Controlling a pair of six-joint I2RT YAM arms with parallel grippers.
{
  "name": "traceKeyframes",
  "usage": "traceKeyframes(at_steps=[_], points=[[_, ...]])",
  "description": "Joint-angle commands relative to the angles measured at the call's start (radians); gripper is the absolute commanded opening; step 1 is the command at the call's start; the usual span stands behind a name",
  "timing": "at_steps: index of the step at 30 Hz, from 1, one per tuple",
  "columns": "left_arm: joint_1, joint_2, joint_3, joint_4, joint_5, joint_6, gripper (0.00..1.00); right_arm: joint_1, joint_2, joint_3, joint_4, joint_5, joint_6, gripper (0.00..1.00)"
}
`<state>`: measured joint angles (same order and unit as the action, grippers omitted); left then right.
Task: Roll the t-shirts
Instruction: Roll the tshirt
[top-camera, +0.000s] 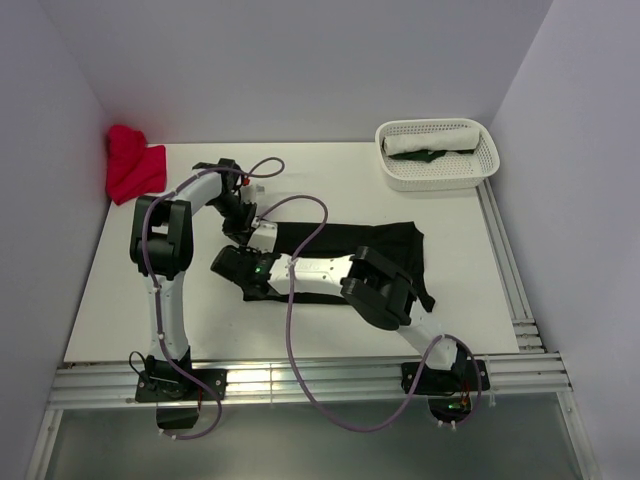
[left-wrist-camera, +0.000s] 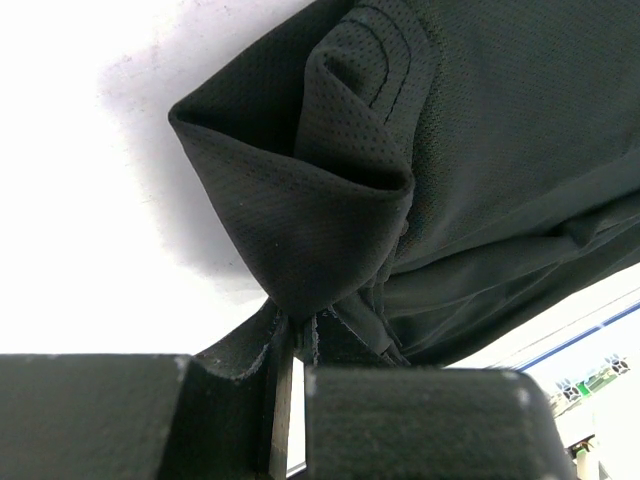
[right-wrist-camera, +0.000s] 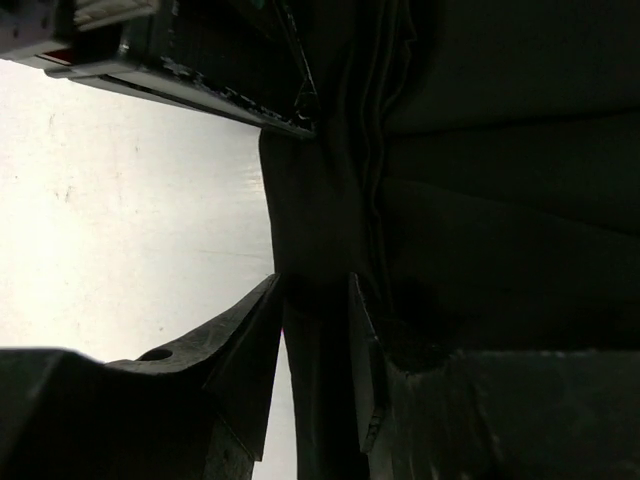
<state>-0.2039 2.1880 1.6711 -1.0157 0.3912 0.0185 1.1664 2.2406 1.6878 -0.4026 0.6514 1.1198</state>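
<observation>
Left pincer (left-wrist-camera: 297, 365): closing almost tight and pinching a gathered fold of the black t-shirt (top-camera: 385, 245); the cloth is running down into the thin slit between its two fingers.
Right pincer (right-wrist-camera: 314, 300): standing partly apart, with the shirt's bunched edge lying in the gap. Whether the fingers are pressing the cloth I cannot tell.
Where the shirt is: lying as a folded band across the middle of the white table (top-camera: 330, 185), with its left end meeting both pincers.
Overhead view alone: showing both arms converging on that left end, the left arm reaching from the far side and the right arm from the near side. A crumpled red t-shirt (top-camera: 132, 165) is sitting in the far left corner. A white perforated basket (top-camera: 440, 180) at the far right is holding a rolled white t-shirt (top-camera: 435, 138) with a dark green t-shirt (top-camera: 425, 156) touching it.
Left wrist view alone: showing the shirt's fine mesh weave and a stitched hem curling into a cone-shaped fold, which is hanging above the table and casting a shadow.
Right wrist view alone: showing a seam running along the shirt's edge.
Writing: a small green circuit board (left-wrist-camera: 610, 375) is peeking in at the lower right of the left wrist view, too small to read.
</observation>
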Motion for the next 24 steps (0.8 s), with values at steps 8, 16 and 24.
traceKeyframes(at_steps=[8,16,24], points=[[-0.017,-0.008,0.032,-0.041,-0.018,0.018,0.06,0.03,0.083,0.165,-0.14,0.07,-0.028,0.45],[-0.023,-0.005,0.041,-0.05,-0.025,0.02,0.06,0.056,0.157,0.283,-0.34,0.077,0.026,0.46],[-0.023,0.004,0.058,-0.055,-0.035,0.018,0.06,0.084,0.175,0.311,-0.484,0.089,0.075,0.47]])
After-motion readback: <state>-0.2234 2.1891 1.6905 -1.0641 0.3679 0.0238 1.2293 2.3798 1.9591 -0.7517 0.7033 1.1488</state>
